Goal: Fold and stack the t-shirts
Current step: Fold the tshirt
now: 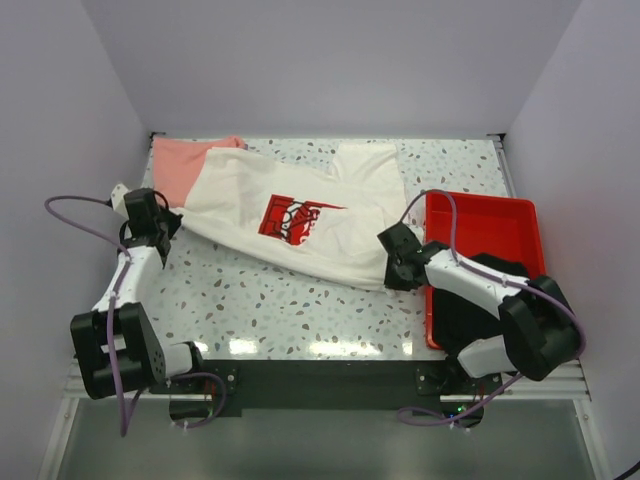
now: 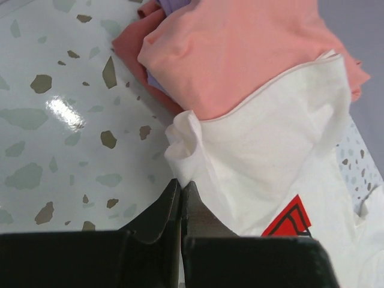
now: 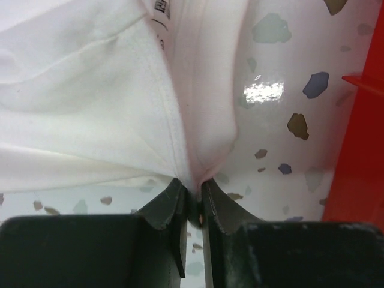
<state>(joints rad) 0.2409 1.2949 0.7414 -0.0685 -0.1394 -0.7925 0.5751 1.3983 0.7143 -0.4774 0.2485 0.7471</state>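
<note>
left gripper [image 2: 180,187] clenched on white tee [image 1: 240,200] edge, right gripper [image 3: 195,191] pinching its opposite edge, tee spread print-up across surface [image 1: 280,310], overlapping pink tee [image 1: 185,165] at far left corner, red tray [image 1: 500,225] just beside right gripper

Red print [image 1: 297,218] and tiny tag [image 3: 159,6] on cream-white t-shirt [image 1: 240,200], both illegible.

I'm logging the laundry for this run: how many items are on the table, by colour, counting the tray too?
cream-white t-shirt with a red chest print: 1
salmon-pink t-shirt: 1
lavender t-shirt, only slivers showing in the left wrist view: 1
red tray: 1
black cloth in the red tray: 1
Total: 5
</note>
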